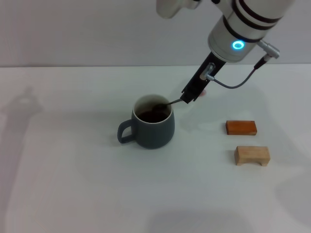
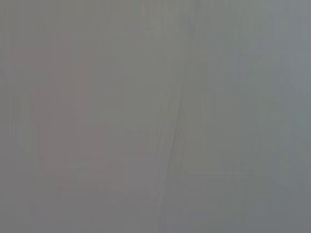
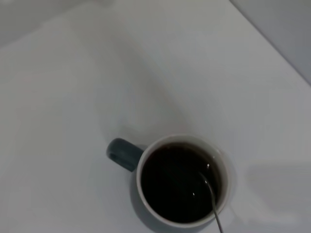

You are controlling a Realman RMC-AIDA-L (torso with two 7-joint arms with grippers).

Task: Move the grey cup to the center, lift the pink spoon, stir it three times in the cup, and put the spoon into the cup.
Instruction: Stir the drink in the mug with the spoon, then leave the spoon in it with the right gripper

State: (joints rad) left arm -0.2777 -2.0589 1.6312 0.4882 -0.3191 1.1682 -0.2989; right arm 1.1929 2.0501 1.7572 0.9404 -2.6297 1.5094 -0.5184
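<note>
The pink spoon is held in the grey cup for stirring.

The grey cup [image 1: 153,127] is seen near the middle of the table [image 1: 73,184], its handle turned left, dark liquid inside. The pink spoon [image 1: 176,101] is dipped over the cup's right rim, its bowl in the liquid. Just right of the cup, the right gripper [image 1: 193,93] is closed on the spoon's handle. Further right of the cup, two wooden blocks [image 1: 241,127] are lying. The left gripper is not seen. If the stirring is made too wide, the rim could be pushed and liquid spilled.
</note>
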